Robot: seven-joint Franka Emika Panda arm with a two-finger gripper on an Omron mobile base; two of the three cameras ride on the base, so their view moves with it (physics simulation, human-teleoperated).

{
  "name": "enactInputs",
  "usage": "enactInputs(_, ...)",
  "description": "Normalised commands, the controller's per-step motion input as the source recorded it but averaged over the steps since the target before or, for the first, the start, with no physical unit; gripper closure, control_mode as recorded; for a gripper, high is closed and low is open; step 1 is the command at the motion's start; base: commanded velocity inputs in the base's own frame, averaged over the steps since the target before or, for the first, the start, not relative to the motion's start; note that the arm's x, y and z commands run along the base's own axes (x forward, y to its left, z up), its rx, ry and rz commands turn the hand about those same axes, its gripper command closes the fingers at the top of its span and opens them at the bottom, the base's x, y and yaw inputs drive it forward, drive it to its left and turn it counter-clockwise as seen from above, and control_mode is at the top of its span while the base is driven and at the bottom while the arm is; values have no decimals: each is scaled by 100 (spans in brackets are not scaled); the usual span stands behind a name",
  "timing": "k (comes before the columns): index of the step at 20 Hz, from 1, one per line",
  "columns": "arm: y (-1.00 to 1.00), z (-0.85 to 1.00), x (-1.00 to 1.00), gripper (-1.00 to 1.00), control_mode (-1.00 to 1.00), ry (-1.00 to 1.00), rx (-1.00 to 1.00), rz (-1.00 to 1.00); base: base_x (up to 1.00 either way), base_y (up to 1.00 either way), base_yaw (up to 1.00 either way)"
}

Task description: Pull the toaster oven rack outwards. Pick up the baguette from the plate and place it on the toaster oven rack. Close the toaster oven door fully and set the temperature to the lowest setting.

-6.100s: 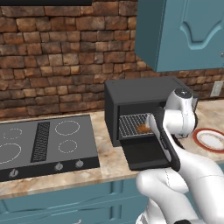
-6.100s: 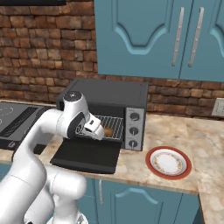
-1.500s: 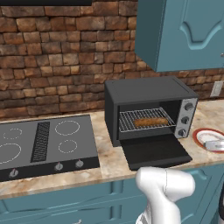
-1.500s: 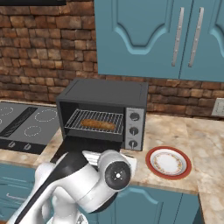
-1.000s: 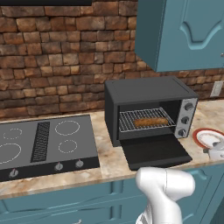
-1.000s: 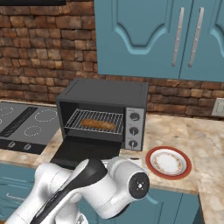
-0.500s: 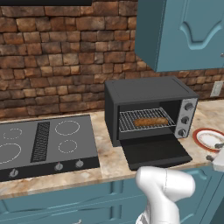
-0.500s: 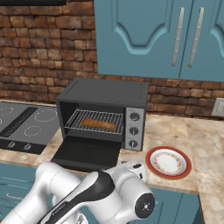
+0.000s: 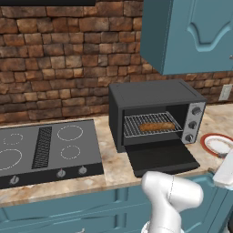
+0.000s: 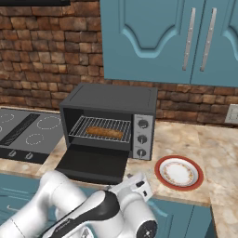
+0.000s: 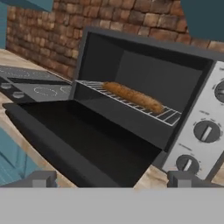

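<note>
Toaster oven (image 9: 154,118): centre of left base view, on bench (image 9: 113,166).
Door (image 9: 161,158): dropped flat toward lower centre, open. Likely stiff, hinged, moderately heavy; best taken or pushed up at front edge.
Rack (image 9: 152,124): inside cavity, mid-frame.
Baguette (image 9: 156,126): lying on rack, centre-right. Probably light, crusty, firm.
Plate (image 10: 179,172): right of oven, bare.
Gripper (image 11: 113,181): bottom of hand view, fingertips far apart, holding nothing, facing open door.
Knobs (image 11: 205,130): right panel; small, probably need pinch-and-turn.
</note>
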Motion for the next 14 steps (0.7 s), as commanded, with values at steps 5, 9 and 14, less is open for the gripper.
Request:
enactInputs(5,0,-16,36,-100,-100,-2,-2,13,0,0,0)
enactInputs(9,-41,-17,6,-100,-100,1,1,12,0,0,0)
enactInputs(14,-46,-15,1,-100,-100,3,2,15,0,0,0)
